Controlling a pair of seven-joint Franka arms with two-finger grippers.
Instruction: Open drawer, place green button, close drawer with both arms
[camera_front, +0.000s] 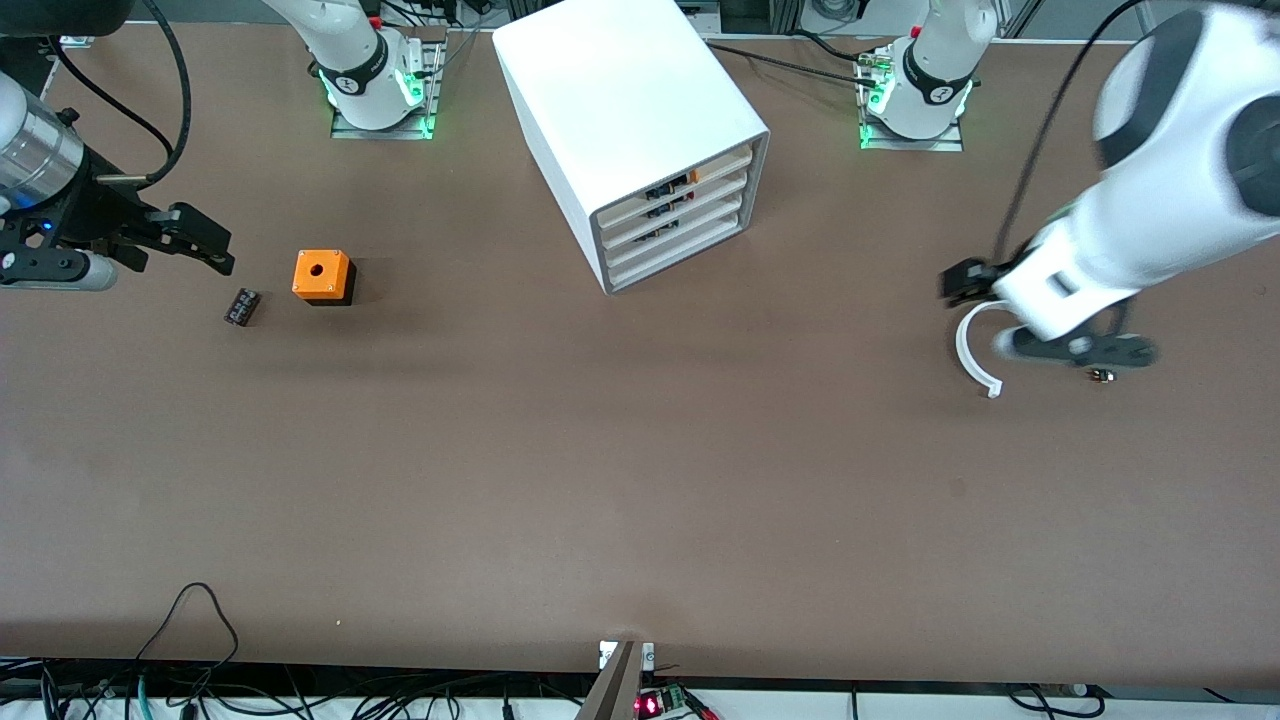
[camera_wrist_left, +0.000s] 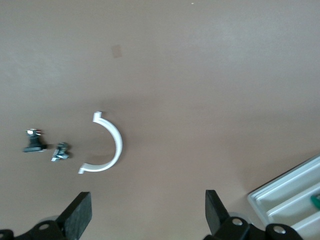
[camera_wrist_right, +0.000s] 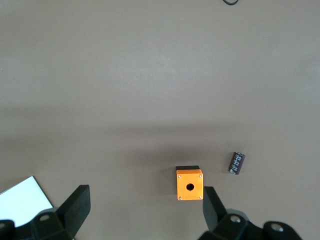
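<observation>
The white cabinet (camera_front: 630, 110) stands toward the robots' side of the table at mid-length, with all four drawers pushed in. The drawer (camera_front: 690, 232) is third from the top. A green button shows in part inside the cabinet. Two tiny black-grey parts (camera_wrist_left: 34, 141) (camera_wrist_left: 61, 152) lie beside a white curved piece (camera_wrist_left: 112, 147); one shows in the front view (camera_front: 1100, 375). My left gripper (camera_front: 1090, 352) (camera_wrist_left: 147, 215) is open and empty, over the table by that curved piece (camera_front: 972, 350). My right gripper (camera_front: 215, 250) (camera_wrist_right: 145, 212) is open and empty, over the table near the orange cube.
An orange cube with a round hole (camera_front: 322, 275) (camera_wrist_right: 190, 184) and a small black part (camera_front: 242, 306) (camera_wrist_right: 237, 163) lie toward the right arm's end. The cabinet's corner shows in both wrist views (camera_wrist_left: 290, 200) (camera_wrist_right: 22, 197). Cables hang along the edge nearest the front camera.
</observation>
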